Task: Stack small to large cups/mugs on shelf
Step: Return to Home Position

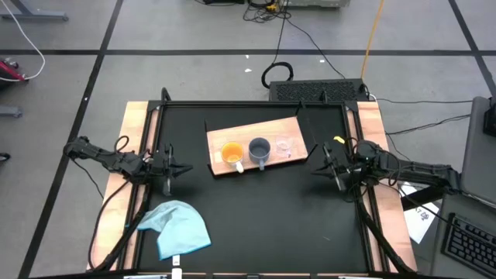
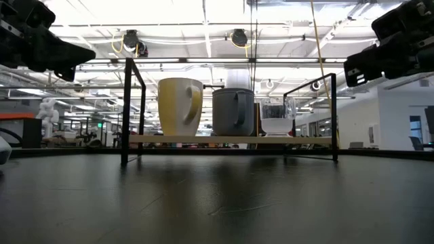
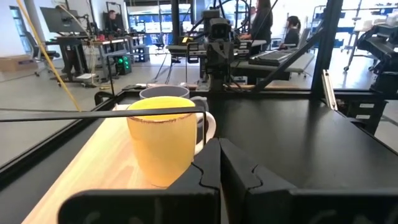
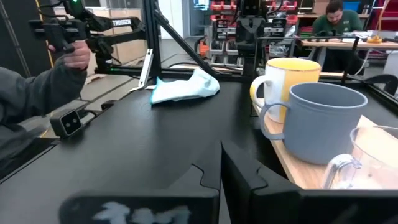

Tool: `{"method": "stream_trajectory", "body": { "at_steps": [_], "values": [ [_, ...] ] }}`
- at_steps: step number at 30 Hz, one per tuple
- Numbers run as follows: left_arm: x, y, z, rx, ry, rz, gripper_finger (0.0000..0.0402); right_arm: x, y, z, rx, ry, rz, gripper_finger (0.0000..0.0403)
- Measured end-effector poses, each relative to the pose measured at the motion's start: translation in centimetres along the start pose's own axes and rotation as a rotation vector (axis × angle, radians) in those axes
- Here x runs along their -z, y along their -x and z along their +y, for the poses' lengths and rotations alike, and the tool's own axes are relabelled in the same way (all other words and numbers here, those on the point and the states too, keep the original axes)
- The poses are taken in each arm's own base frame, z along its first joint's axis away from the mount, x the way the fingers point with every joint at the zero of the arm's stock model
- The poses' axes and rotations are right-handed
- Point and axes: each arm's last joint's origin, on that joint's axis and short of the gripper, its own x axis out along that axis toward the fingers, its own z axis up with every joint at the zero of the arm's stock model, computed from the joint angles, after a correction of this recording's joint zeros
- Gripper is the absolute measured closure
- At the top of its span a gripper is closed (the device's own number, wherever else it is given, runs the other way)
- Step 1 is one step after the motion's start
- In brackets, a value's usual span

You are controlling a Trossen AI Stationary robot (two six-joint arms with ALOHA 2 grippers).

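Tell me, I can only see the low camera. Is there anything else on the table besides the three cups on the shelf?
Observer: Yes, a crumpled light blue cloth lies on the black table, on the left arm's side, apart from the shelf.
Operator: Are the claws holding anything?
Observer: No. The left gripper and right gripper are both shut and empty, one off each end of the shelf.
Operator: Is the shelf straight?
Observer: No, from above it sits turned at an angle to the table's edges.
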Motion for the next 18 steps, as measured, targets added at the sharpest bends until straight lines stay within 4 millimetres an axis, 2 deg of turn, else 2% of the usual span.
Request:
{"method": "stream_trajectory", "body": {
  "at_steps": [7,13,16,18],
  "values": [
    [0.0,0.0,0.0,0.014,0.027,0.003,0.0400,0.0,0.0,0.1,-0.009,-0.003,0.001,0.0403],
    [0.2,-0.2,-0.1,0.018,0.012,0.025,0.0383,0.5,0.0,0.1,-0.014,-0.080,0.044,0.0403],
    [0.3,-0.2,-0.2,0.018,0.005,0.036,0.0385,1.1,-0.2,0.1,-0.014,-0.049,0.033,0.0403],
    [0.3,-0.3,-0.2,0.018,0.002,0.042,0.0389,0.7,-0.2,0.0,-0.016,-0.012,-0.019,0.0403]
  ]
}}
